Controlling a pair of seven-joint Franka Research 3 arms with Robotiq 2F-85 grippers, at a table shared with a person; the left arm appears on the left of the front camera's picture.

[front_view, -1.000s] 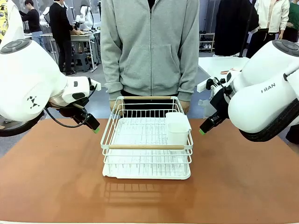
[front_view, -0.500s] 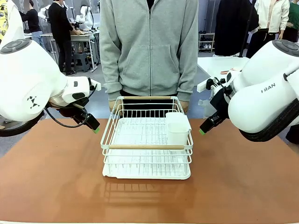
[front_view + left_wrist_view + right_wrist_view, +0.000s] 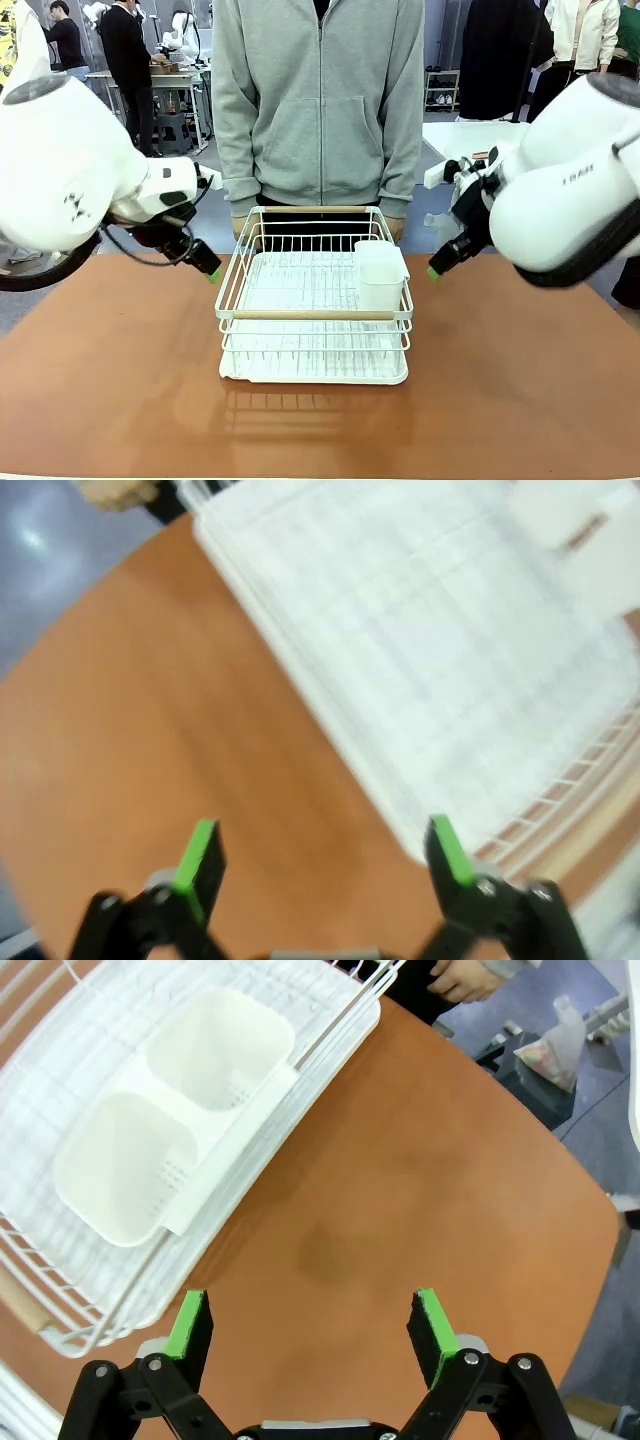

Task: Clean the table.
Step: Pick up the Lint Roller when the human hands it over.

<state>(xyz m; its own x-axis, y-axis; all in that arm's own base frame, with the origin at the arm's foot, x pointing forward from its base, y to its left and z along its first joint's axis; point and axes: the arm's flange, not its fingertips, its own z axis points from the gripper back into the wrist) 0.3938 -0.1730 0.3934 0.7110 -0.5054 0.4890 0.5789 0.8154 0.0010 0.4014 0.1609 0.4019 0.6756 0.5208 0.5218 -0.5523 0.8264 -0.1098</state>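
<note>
The reddish-brown table [image 3: 120, 380] carries a white wire dish rack [image 3: 315, 300] at its middle. My left gripper [image 3: 212, 272] hovers above the table just left of the rack, open and holding nothing. The blurred left wrist view has its green pads [image 3: 200, 855] spread over bare table [image 3: 150, 710] beside the rack [image 3: 420, 630]. My right gripper [image 3: 433, 272] hangs to the right of the rack, also open and holding nothing. In the right wrist view its pads [image 3: 190, 1322] stand wide over the table [image 3: 400, 1190] beside the rack [image 3: 60, 1060].
A white two-cell cutlery holder [image 3: 380, 272] sits in the rack's right side, and from the right wrist it [image 3: 170, 1110] looks hollow. A person in a grey hoodie [image 3: 320, 100] stands at the far edge behind the rack, hands near the rack's far corners.
Both arms have shifted slightly: the left gripper moved a little right toward the rack, and the right arm rose a bit. The rack has not moved.
</note>
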